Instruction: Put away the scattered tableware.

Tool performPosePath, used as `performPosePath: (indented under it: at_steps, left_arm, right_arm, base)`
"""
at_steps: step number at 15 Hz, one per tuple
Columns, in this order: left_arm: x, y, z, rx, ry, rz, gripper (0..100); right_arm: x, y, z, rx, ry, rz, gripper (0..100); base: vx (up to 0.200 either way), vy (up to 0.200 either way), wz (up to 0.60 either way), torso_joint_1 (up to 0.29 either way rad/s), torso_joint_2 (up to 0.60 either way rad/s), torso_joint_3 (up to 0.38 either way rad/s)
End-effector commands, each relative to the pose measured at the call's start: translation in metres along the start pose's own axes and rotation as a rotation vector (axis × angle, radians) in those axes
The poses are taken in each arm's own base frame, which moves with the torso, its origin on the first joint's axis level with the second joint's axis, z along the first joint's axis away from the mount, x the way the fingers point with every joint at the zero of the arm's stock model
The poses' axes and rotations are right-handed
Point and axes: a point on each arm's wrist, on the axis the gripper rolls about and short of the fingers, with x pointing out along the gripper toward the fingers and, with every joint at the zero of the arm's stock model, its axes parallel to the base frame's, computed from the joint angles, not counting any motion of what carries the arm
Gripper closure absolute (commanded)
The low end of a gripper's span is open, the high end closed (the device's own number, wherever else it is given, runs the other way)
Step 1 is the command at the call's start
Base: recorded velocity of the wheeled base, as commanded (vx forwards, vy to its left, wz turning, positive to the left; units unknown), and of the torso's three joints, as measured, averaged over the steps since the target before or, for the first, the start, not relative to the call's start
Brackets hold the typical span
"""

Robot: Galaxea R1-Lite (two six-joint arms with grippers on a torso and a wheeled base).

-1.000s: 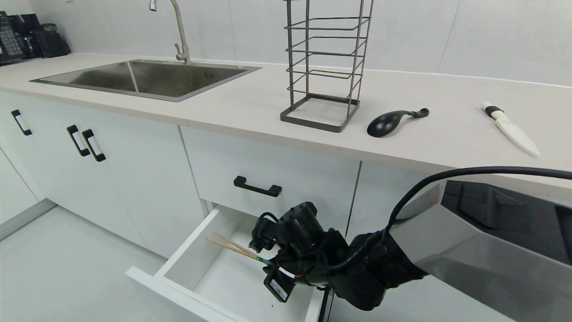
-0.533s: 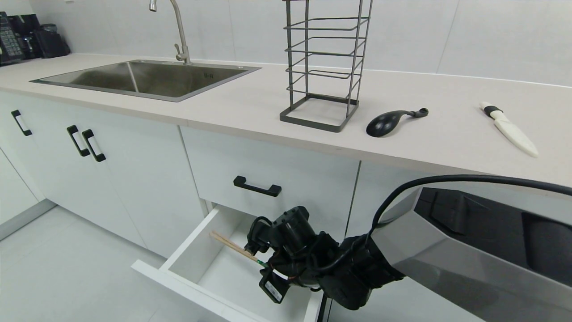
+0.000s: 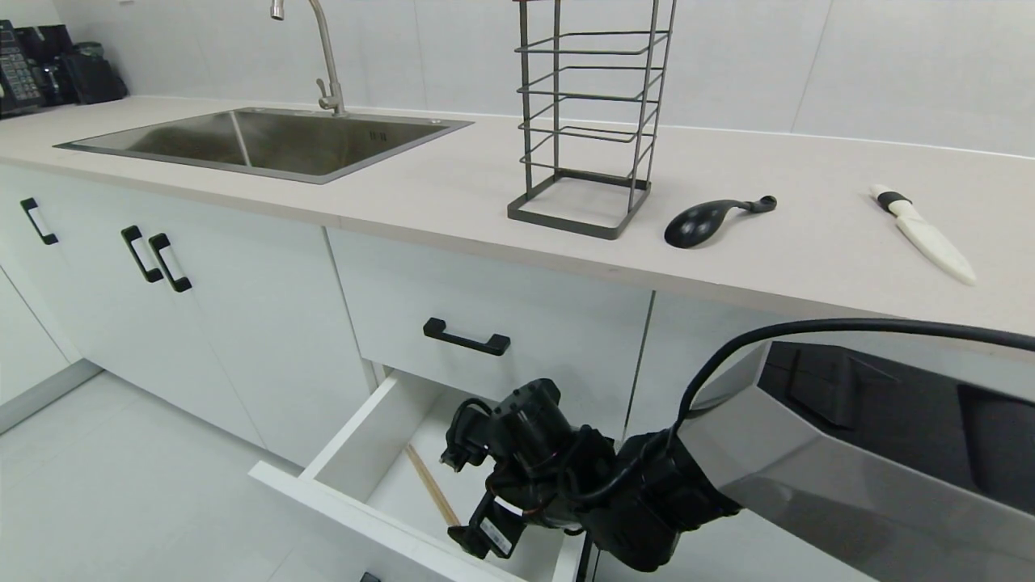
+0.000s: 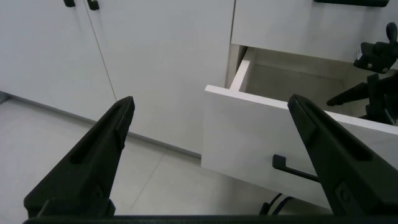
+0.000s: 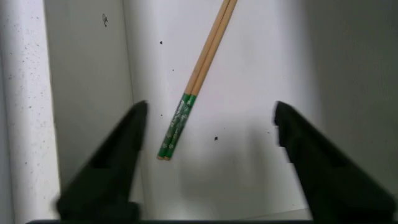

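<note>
The left pincer hangs with jaws apart, facing the open drawer. Inside it, the chopsticks lie loose on the floor just beneath the right pincer, green ends between its spread jaws.

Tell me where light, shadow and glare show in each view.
Head view: soft, even light; small highlights on the black spoon, dull sheen in the sink. Right wrist view: right claw a dark silhouette over the well-lit chopsticks. Left wrist view: left claw dark against the pale drawer front, no glare.
</note>
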Motion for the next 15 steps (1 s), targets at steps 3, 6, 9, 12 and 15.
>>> performPosePath:
  at_steps: [3,6,9,12,15]
  left_arm:
    - [0.000,0.000,0.000,0.000,0.001,0.000,0]
    - [0.000,0.000,0.000,0.000,0.001,0.000,0]
    - [0.000,0.000,0.000,0.000,0.001,0.000,0]
    - [0.000,0.000,0.000,0.000,0.001,0.000,0]
    - [0.000,0.000,0.000,0.000,0.001,0.000,0]
  right_arm:
    - [-0.040,0.013,0.015,-0.024,-0.055,0.010,0]
    - [-0.070,0.023,0.014,-0.034,-0.069,0.024,0]
    - [-0.088,0.034,0.001,-0.048,-0.068,0.050,0]
    - [-0.100,0.041,-0.009,-0.058,-0.071,0.066,0]
    - [-0.109,0.041,-0.008,-0.076,-0.081,0.055,0]
  base:
    - [0.000,0.000,0.00,0.000,0.00,0.000]
    - [0.000,0.000,0.00,0.000,0.00,0.000]
    - [0.000,0.000,0.00,0.000,0.00,0.000]
    - [0.000,0.000,0.00,0.000,0.00,0.000]
    - [0.000,0.000,0.00,0.000,0.00,0.000]
